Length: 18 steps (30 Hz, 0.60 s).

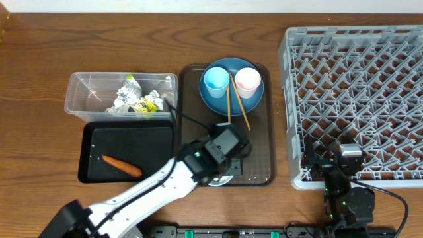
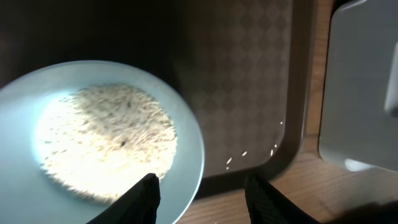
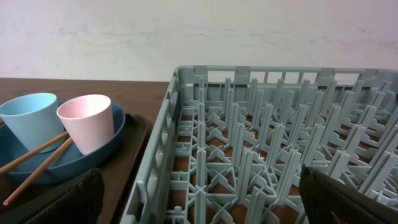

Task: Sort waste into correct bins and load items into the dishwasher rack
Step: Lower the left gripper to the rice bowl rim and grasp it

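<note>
The pale blue bowl point(image 2: 93, 137) holds white rice and sits at the front of the dark brown serving tray point(image 1: 259, 158). My left gripper point(image 2: 202, 196) is open, with one finger over the bowl's inside and the other outside its rim. A few loose rice grains point(image 2: 242, 154) lie on the tray. The dark blue plate point(image 1: 231, 99) carries the light blue cup point(image 1: 216, 81), the pink cup point(image 1: 247, 81) and the chopsticks point(image 1: 238, 109). My right gripper point(image 3: 205, 205) is open and empty above the front left corner of the grey dishwasher rack point(image 1: 357, 92).
The clear tub point(image 1: 86, 92) at the left holds crumpled tissue point(image 1: 122, 99) and a yellow-green wrapper point(image 1: 145, 104). The black tray point(image 1: 152, 142) in front of it holds the carrot point(image 1: 122, 165). My left arm crosses the table's front edge diagonally.
</note>
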Available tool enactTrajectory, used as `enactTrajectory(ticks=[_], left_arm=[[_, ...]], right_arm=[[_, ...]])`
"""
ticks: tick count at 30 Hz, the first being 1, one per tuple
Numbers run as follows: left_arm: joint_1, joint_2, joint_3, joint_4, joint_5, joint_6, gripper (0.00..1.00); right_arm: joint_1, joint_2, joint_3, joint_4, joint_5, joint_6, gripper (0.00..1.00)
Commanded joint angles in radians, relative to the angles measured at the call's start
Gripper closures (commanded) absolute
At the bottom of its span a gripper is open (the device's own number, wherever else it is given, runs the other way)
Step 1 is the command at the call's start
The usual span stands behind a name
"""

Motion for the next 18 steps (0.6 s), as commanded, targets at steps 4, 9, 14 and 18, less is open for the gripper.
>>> enactTrajectory(ticks=[4,9,14,18], left_arm=[[-0.010,0.093,0.026,-0.001,-0.027,-0.005,0.53],[-0.021,0.144,0.026,0.005,-0.027,-0.005,0.53],[-0.027,0.161,0.026,0.022,-0.023,-0.005,0.53],[-0.034,0.161,0.024,0.034,-0.023,-0.005,0.53]], right_arm=[[-0.001,-0.002,-0.002,-0.002,-0.001,0.014,0.01],[-0.001,-0.002,-0.002,-0.002,-0.001,0.014,0.01],[-0.001,-0.002,-0.002,-0.002,-0.001,0.014,0.01],[-0.001,-0.002,-0.002,-0.002,-0.001,0.014,0.01]])
